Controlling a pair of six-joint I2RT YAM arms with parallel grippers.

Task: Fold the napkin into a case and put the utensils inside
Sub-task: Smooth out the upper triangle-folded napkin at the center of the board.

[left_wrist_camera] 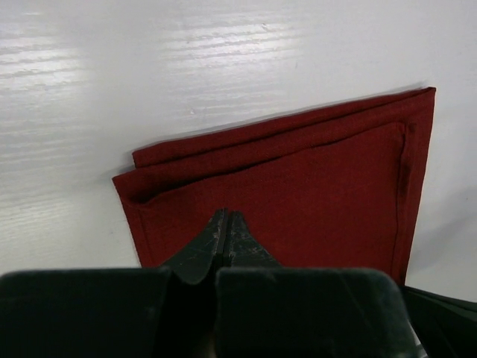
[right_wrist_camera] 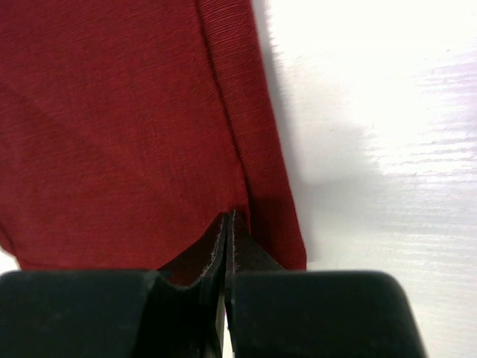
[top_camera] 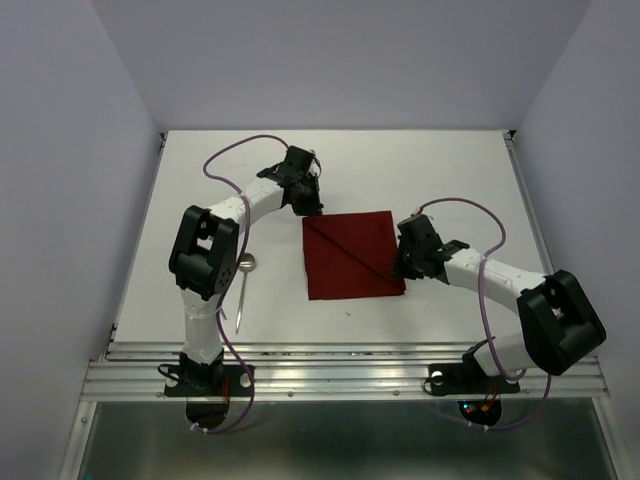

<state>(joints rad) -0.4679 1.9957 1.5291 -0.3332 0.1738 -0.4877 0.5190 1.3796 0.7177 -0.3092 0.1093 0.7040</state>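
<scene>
Roughly square now, the napkin [top_camera: 350,258] lies folded flat in the middle of the tabletop [top_camera: 450,180], so it has no clear long axis; its sides run nearly along the tabletop's edges, slightly skewed, and a diagonal crease crosses it from the far left corner to the near right one. From the left wrist its far edge shows two layers, one set a little back from the other. The left fingers [top_camera: 306,197] sit at the far left corner, pressed together with their tips over the cloth [left_wrist_camera: 313,186]; the right fingers [top_camera: 404,262] sit at the right edge near the near corner, also pressed together, tips just inside the hem [right_wrist_camera: 112,134]. Whether either pair pinches any cloth is hidden by the fingers themselves. Well apart to the left, the utensils [top_camera: 242,295] lie beside the left arm [top_camera: 205,250], long axis running near to far with a round bowl at the far end; they are small and partly covered by the arm, so one piece cannot be told from two.
</scene>
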